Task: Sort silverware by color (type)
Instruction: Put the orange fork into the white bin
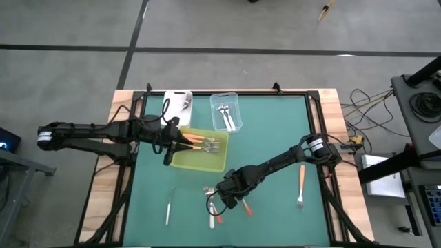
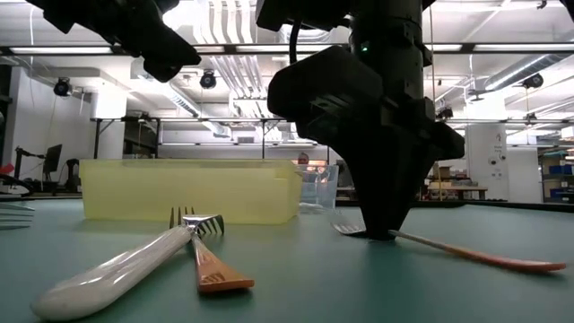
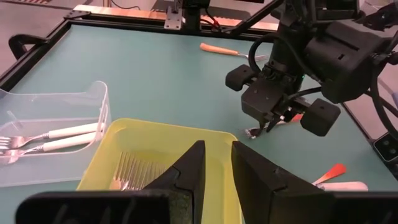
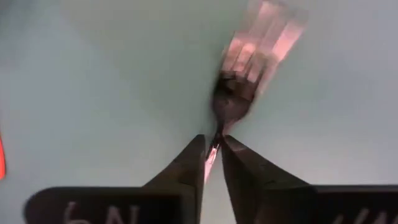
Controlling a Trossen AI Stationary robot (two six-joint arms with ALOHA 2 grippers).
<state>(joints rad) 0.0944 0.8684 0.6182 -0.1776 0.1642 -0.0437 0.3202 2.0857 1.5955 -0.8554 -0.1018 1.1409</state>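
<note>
My right gripper [image 4: 213,146] stands low over the green mat [image 1: 275,138], near the table's front, shut on an orange-handled fork [image 2: 484,257]. Beside it lie a white-handled utensil [image 2: 117,269] and another orange-handled fork [image 2: 211,260], crossed. My left gripper [image 3: 217,163] hovers over the yellow-green tray [image 1: 200,160], its fingers a narrow gap apart with nothing between them. Orange-handled forks [image 1: 203,143] lie in the tray. A clear tub [image 1: 226,111] holds white-handled forks. One orange-handled fork [image 1: 301,186] lies at the right, a white one [image 1: 167,207] at the front left. My right gripper pinches the fork's thin neck [image 4: 219,134], just behind the tines, between its two fingertips. The fingers come from above, pointing steeply down, and lie across the fork. The fork lies flat on the mat, its orange handle [image 2: 502,261] stretched out along the surface.
A white tub [image 1: 178,103] stands at the back beside the clear tub. Black rails frame the mat on all sides. Open mat lies between the tray and the right-hand fork.
</note>
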